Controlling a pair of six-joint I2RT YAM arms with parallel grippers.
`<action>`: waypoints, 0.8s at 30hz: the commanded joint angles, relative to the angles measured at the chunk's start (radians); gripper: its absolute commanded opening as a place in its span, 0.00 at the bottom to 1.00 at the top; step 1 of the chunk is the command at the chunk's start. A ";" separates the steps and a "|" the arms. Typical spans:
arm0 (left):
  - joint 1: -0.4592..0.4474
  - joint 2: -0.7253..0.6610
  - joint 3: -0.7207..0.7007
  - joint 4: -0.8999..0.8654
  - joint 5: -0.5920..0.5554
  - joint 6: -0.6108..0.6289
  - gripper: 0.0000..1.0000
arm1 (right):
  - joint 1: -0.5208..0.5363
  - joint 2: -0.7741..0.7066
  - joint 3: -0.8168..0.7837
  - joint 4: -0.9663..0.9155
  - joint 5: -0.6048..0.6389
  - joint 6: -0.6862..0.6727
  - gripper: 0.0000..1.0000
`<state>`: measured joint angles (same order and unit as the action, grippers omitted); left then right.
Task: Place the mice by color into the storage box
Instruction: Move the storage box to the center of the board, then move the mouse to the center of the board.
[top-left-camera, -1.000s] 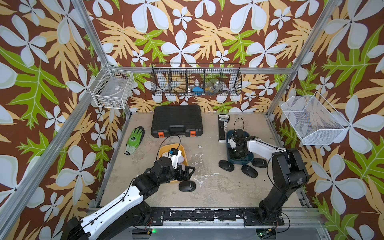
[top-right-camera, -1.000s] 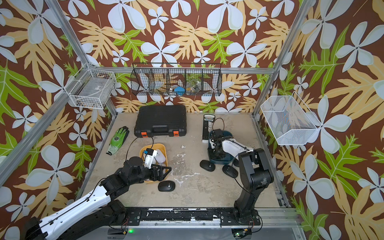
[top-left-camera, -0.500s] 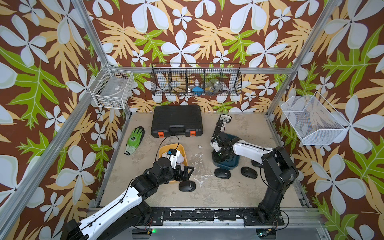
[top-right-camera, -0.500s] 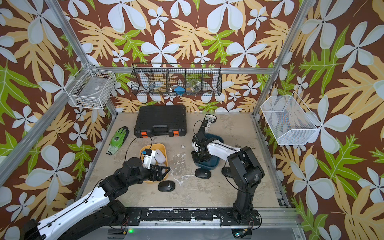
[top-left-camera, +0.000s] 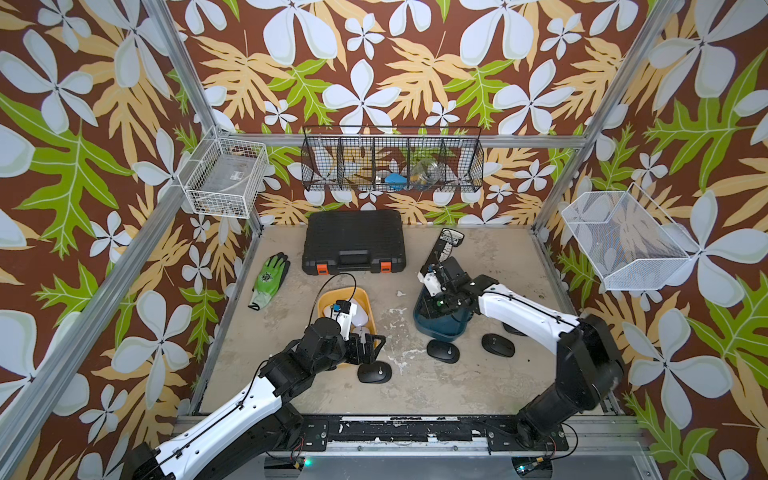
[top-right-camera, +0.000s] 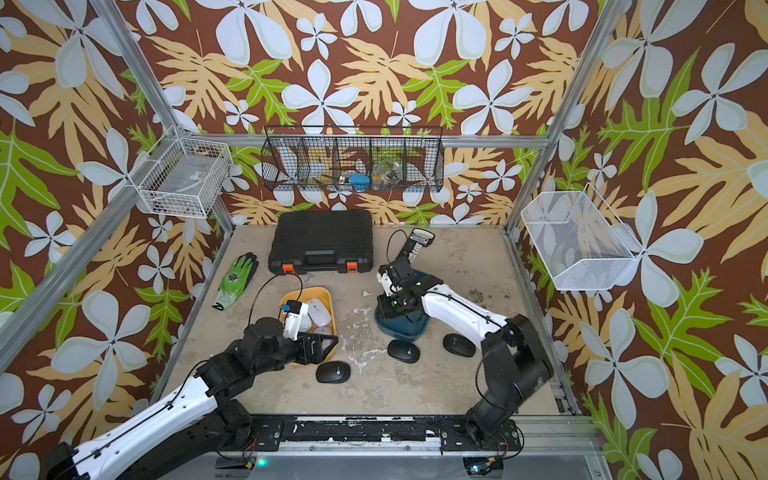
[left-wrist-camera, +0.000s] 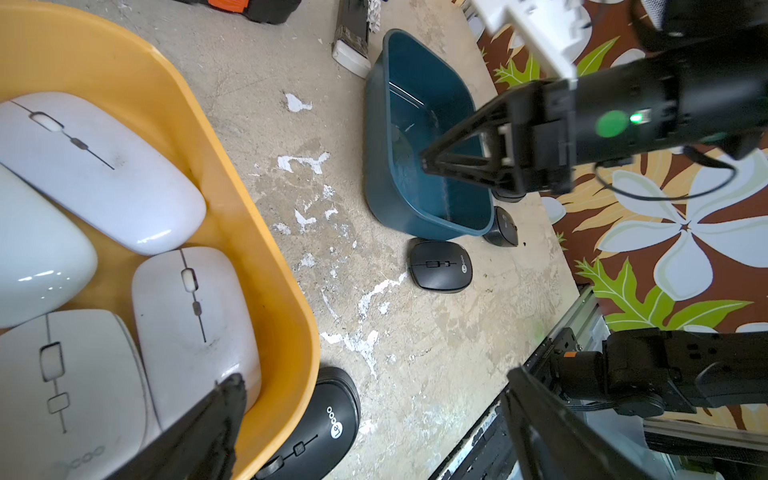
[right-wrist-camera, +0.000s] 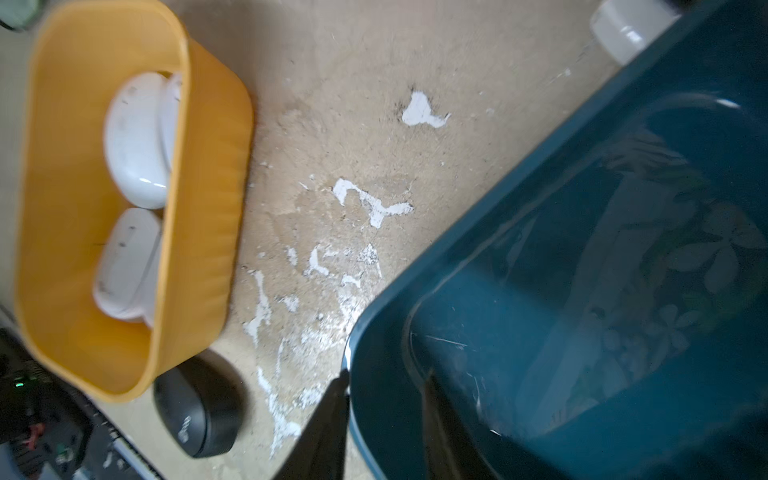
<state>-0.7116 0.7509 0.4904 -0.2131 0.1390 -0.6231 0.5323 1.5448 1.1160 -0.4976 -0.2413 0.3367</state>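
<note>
And here we are: the left fingers (left-wrist-camera: 208, 428) hang spread wide and empty over the near end of the rounded yellow plastic tub (left-wrist-camera: 266, 249), left of centre on the scuffed beige bench (top-left-camera: 457, 395). Packed inside that tub lie four glossy white slim mice (left-wrist-camera: 99, 166).

Across to the right, the right fingers (right-wrist-camera: 328, 428) stand parted astride the left rim of the dark teal plastic tub (left-wrist-camera: 399, 199). One is outside against the wall, and one is inside, looking clear of it, so there is no firm pinch.

The matte black oval mice (top-left-camera: 443, 351) all sit out on the bench. That one and a neighbour black mouse (top-left-camera: 498, 345) lie just near of the teal tub. Another black mouse (top-left-camera: 374, 372) is just beside the yellow tub's near end, and a last black mouse (top-left-camera: 512, 331) is half hidden under the right arm.

A long black-and-white remote-like device (top-left-camera: 446, 245) sits just beyond the teal tub's far side. At the back is a black hard plastic case (top-left-camera: 353, 241), and far left is a green work glove (top-left-camera: 270, 276).
</note>
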 joint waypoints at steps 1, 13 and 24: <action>0.001 -0.002 0.003 0.004 0.005 0.005 1.00 | -0.097 -0.158 -0.096 0.016 0.022 0.073 0.55; -0.007 0.014 0.029 0.027 0.058 0.047 1.00 | -0.736 -0.373 -0.444 0.152 -0.062 0.155 0.81; -0.010 0.031 0.012 0.050 0.056 0.045 1.00 | -0.874 -0.347 -0.482 0.113 -0.021 0.080 0.04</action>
<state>-0.7212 0.7753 0.5087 -0.1905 0.1898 -0.5884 -0.3389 1.1927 0.6399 -0.3878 -0.2775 0.4320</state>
